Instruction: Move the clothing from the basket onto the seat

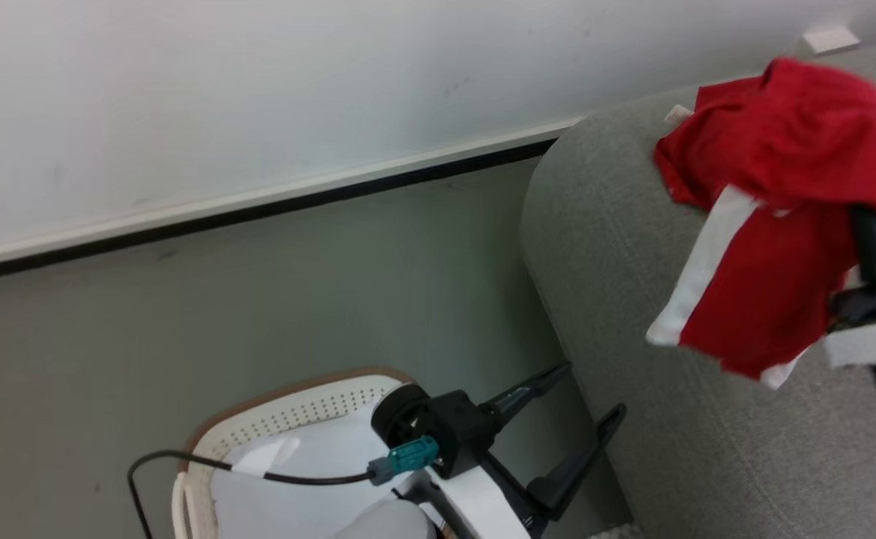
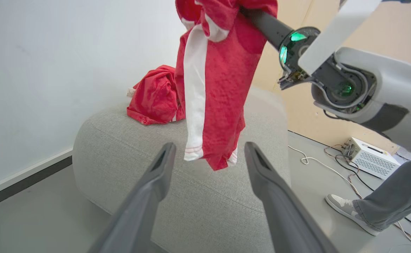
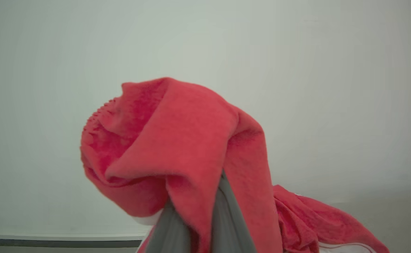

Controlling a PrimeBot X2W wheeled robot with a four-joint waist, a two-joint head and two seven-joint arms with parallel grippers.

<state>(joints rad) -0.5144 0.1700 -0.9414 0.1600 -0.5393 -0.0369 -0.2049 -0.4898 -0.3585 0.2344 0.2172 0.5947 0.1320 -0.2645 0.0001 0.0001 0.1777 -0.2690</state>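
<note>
Clothing in two pieces. One red garment with white stripe hangs over the seat, clamped in the right pincer. Its jaws are together on the fabric's upper part, which drapes over the fingers. The hem dangles low over the seat top; cannot tell if it touches. A second red garment lies bunched on the seat top, near the seat's wall-side edge. Left pincer holds nothing, fingers wide apart, hovering just beside the seat's rounded edge and pointing at it. Basket sits on the floor near the seat with a white liner inside. Person's shoe is on the floor beside the seat.
</note>
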